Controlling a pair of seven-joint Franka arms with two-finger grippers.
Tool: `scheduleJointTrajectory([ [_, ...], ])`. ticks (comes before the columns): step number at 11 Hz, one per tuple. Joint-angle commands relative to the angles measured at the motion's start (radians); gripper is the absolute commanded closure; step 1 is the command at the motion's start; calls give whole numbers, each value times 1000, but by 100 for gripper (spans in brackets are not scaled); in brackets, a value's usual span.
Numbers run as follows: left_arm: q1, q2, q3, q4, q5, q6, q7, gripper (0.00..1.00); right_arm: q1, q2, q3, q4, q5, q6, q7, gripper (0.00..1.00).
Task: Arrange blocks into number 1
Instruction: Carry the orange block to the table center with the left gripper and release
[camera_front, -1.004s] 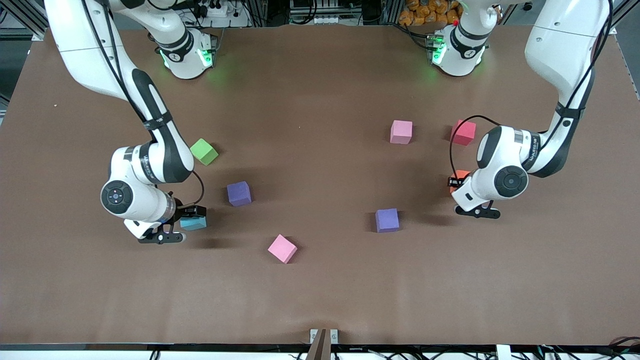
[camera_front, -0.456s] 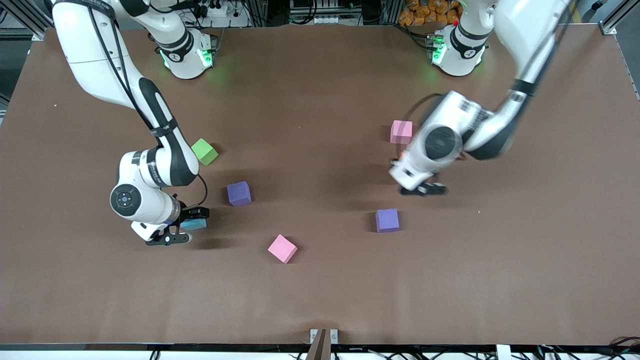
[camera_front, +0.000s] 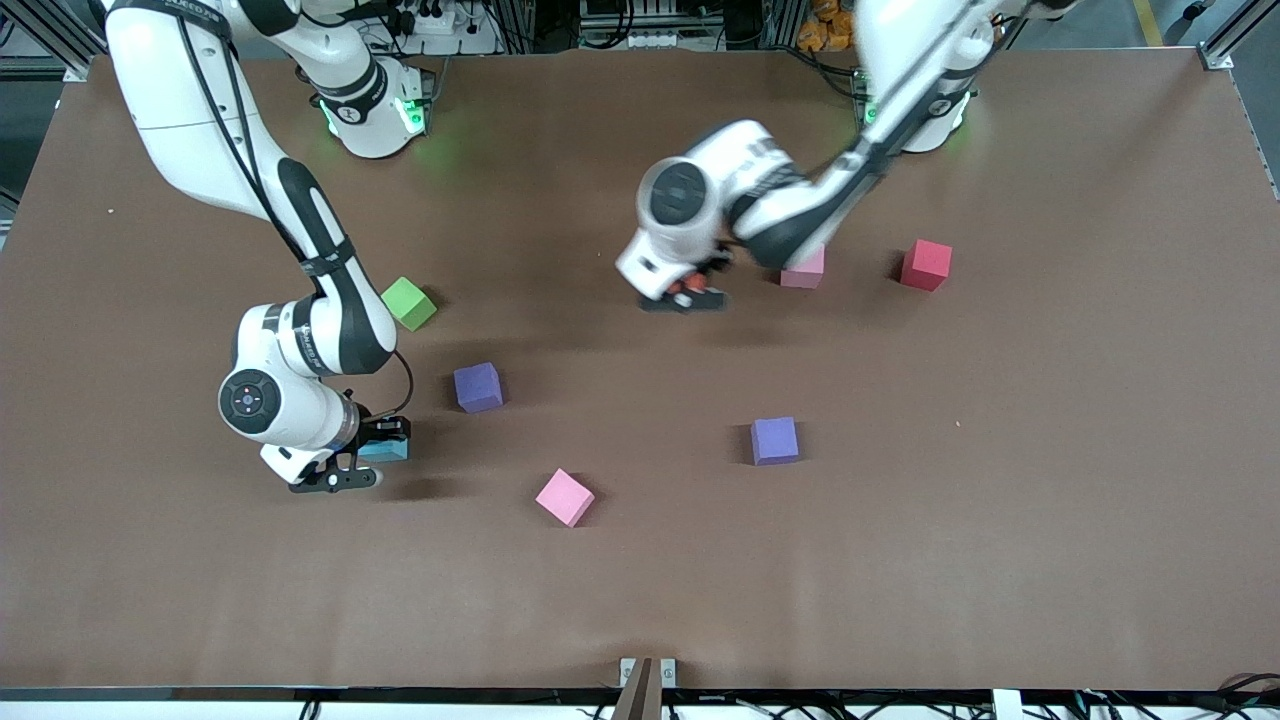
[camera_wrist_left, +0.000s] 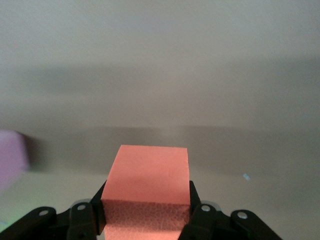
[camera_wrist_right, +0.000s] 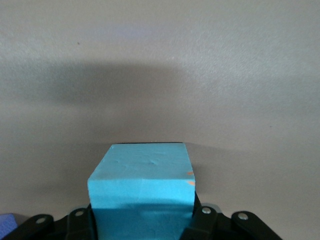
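My left gripper (camera_front: 686, 293) is shut on the orange block (camera_front: 684, 288) and hangs over the table's middle. In the left wrist view the orange block (camera_wrist_left: 148, 175) fills the gap of the left gripper (camera_wrist_left: 147, 217). My right gripper (camera_front: 383, 440) is shut on the sky blue block (camera_front: 386, 451) down at the table, toward the right arm's end. The right wrist view shows that sky blue block (camera_wrist_right: 142, 180) squeezed in the right gripper (camera_wrist_right: 142, 220). One purple block (camera_front: 478, 387) lies close by, another purple block (camera_front: 774, 440) near the middle. The left arm partly hides the pale pink block (camera_front: 806, 271).
A green cube (camera_front: 409, 303) lies beside the right forearm. A red cube (camera_front: 926, 265) sits toward the left arm's end. A brighter pink cube (camera_front: 564, 497) rests nearer the front camera than both purple blocks.
The left arm swept from its own end of the table to the middle, carrying the orange block. The right gripper closed on the sky blue block and barely shifted.
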Motion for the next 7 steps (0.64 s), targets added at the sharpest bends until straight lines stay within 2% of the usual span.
scheduleJointTrajectory([
  [1,-122,96,17,74,1,-1,-80,100,13,-96,-15,-29,15,-30,14,46],
  [2,-170,102,41,74,-1,6,-89,98,11,-150,-15,-65,15,-33,38,46],
  [3,-188,104,47,74,-5,7,-89,57,11,-197,-15,-101,15,-36,73,46],
  [4,-198,104,49,74,2,7,-91,1,13,-239,-15,-140,15,-33,90,46],
  [6,-205,90,87,74,5,-2,-112,0,23,-337,-20,-225,16,-30,123,46],
  [7,-205,78,121,77,4,-2,-117,0,58,-389,-52,-272,18,-24,159,46],
])
